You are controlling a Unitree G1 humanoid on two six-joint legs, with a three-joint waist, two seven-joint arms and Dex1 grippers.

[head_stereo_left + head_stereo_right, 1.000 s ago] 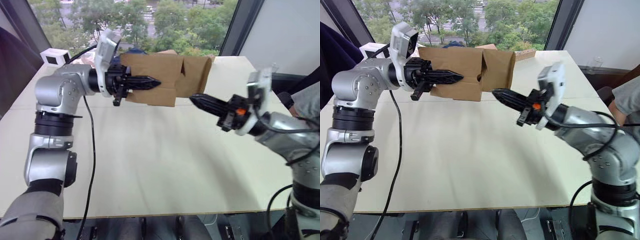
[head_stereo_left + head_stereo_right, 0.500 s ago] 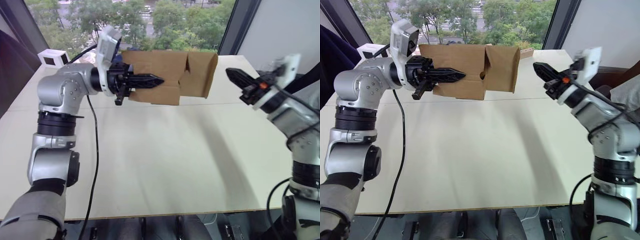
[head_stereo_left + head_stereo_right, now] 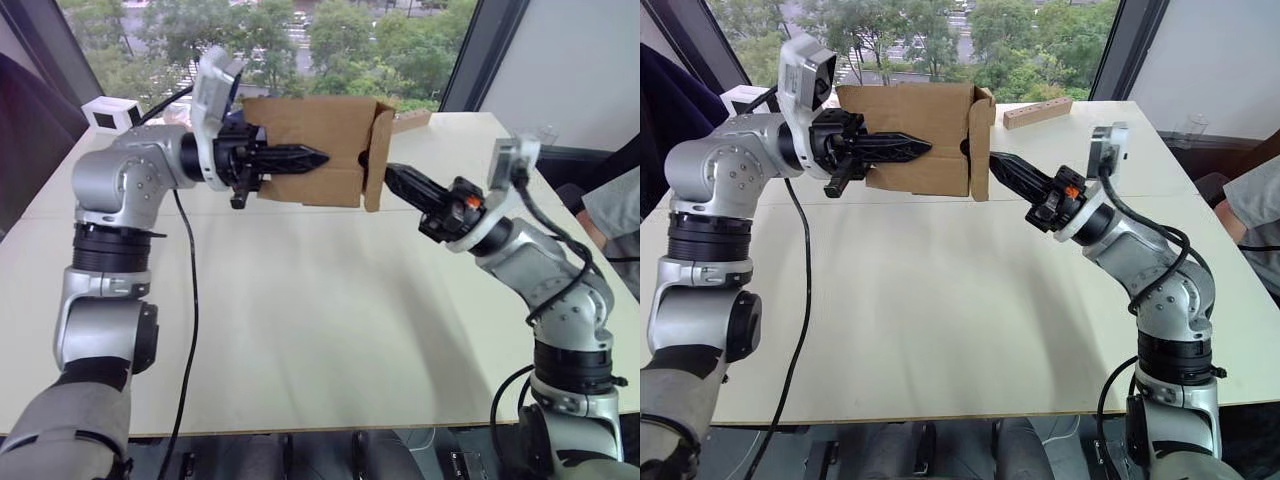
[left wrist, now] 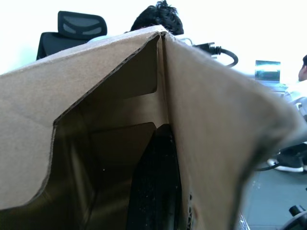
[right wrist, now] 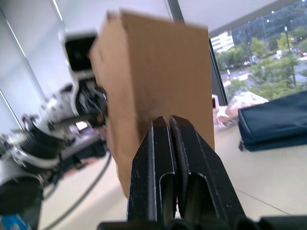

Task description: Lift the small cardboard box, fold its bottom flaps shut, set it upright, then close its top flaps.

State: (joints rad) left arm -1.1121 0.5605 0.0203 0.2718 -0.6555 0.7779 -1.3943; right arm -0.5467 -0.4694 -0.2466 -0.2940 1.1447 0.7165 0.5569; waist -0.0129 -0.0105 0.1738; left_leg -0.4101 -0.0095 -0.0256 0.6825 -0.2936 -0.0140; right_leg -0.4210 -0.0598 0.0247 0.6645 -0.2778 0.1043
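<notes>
The small cardboard box hangs above the far side of the table, lying on its side. My left gripper is shut on its front wall, one finger inside the carton. The box's right-hand flap stands nearly edge-on, swung in towards the opening. My right gripper is shut, and its tips rest against that flap. In the right wrist view the shut fingers point at the brown flap just in front of them.
The pale table stretches below both arms. A white box with a dark window sits at its far left corner, and a long thin wooden bar lies at the far right. A person sits at the right edge.
My right gripper swung out to the right, then came back in and pushed the right-hand flap inward. The left gripper and box stayed nearly still.
</notes>
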